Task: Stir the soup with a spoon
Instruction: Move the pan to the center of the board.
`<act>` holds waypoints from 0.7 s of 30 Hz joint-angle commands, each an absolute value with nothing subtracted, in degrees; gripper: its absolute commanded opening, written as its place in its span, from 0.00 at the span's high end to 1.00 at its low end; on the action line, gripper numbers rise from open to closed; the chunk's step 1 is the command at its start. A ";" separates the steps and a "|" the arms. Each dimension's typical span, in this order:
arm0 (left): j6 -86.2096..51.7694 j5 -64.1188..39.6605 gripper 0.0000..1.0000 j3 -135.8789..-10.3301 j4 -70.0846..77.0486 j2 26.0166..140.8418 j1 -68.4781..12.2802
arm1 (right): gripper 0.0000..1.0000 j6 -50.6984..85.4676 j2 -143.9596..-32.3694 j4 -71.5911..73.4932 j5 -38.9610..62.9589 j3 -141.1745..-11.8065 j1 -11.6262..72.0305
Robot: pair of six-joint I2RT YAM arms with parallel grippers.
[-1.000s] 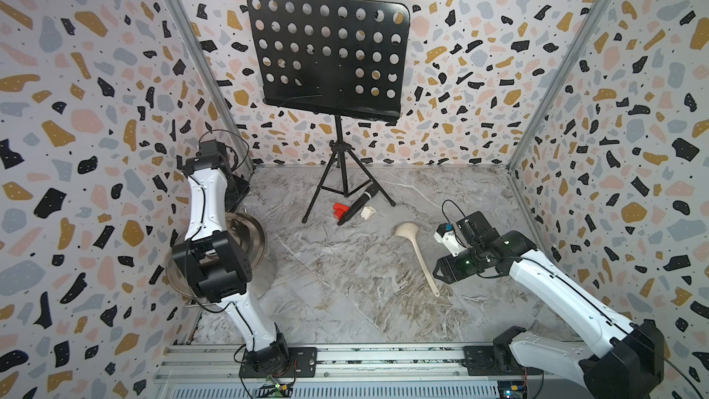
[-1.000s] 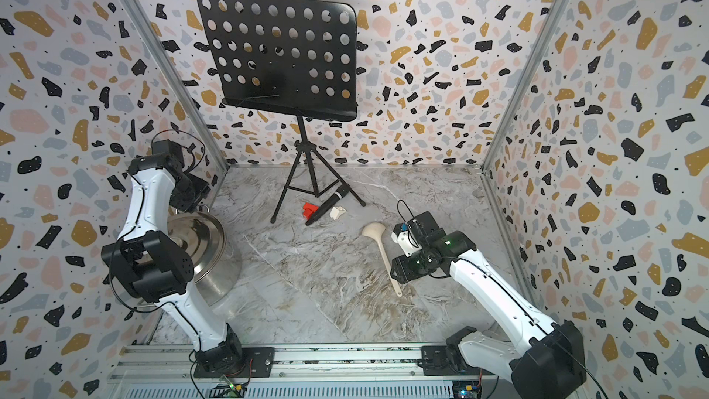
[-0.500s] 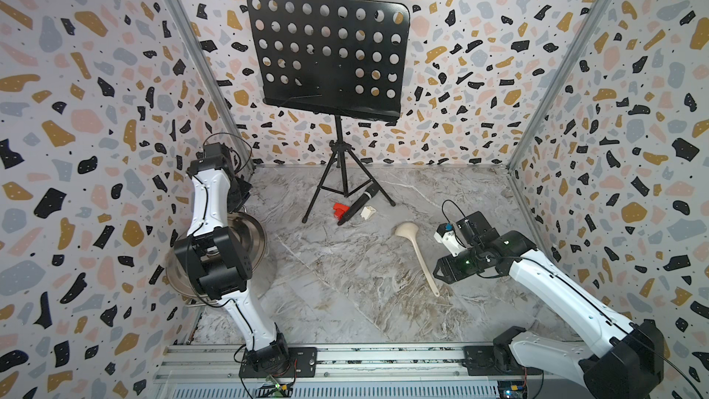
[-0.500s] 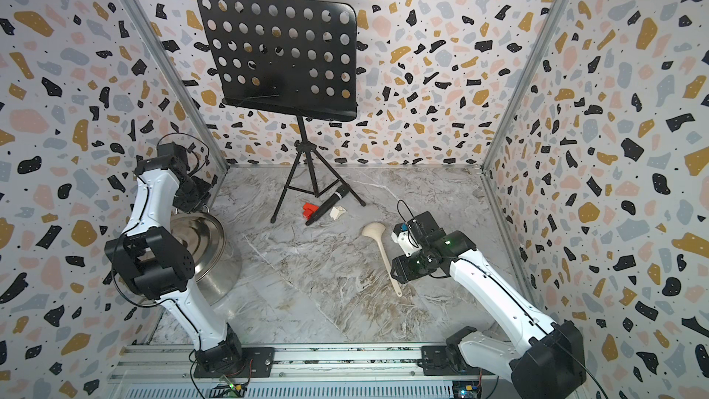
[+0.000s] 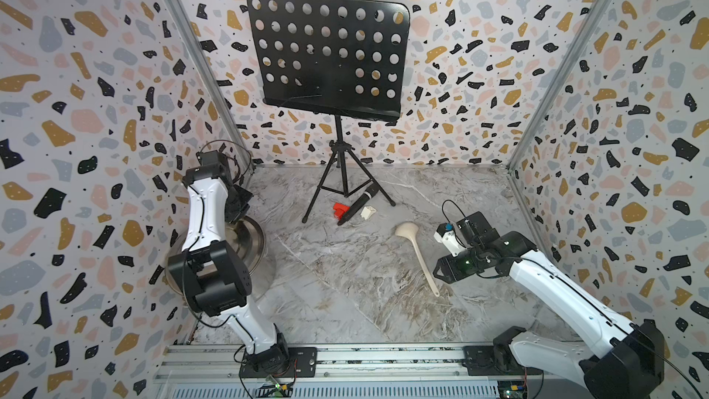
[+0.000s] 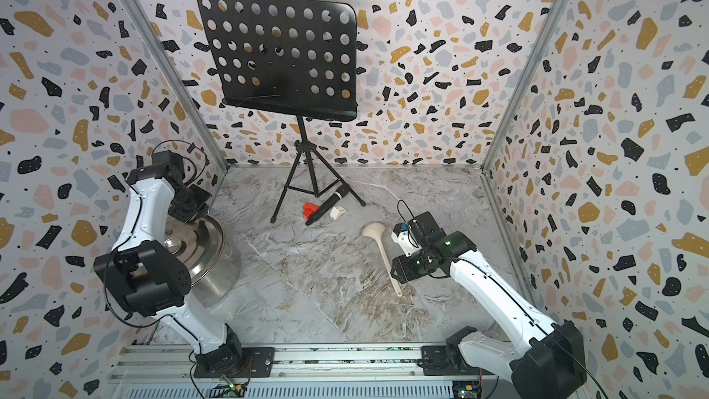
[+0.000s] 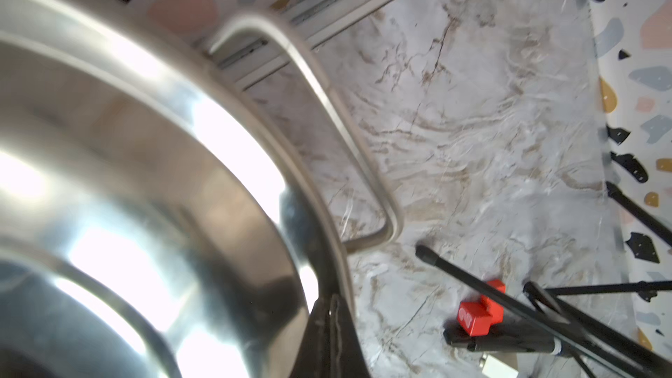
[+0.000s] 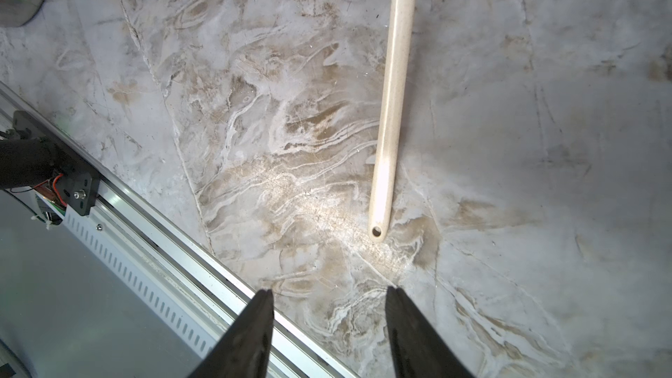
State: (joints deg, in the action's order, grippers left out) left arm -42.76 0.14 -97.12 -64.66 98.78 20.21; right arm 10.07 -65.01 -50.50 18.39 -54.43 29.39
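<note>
Lid-lifting step: left gripper (image 7: 329, 321) is shut and empty over the rim of the flat round steel lid (image 7: 163, 183), while the half-open, empty right gripper (image 8: 329, 290) must next straddle the cream plastic ladle (image 8: 391, 103) at its handle.

I watch from afar three walls (image 5: 96, 109) of white panels with black, ochre, pink and grey terrazzo flecks, silver metal corner posts (image 5: 567, 51), grey-brown marble-look floor (image 5: 345, 301), black perforated metal music stand (image 5: 330, 55) on tripod by the back wall, even bright light
</note>
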 commanded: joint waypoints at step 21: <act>-60.14 -2.46 0.65 -103.94 -58.63 105.71 22.13 | 0.46 10.20 -63.34 -49.77 18.24 -53.61 29.64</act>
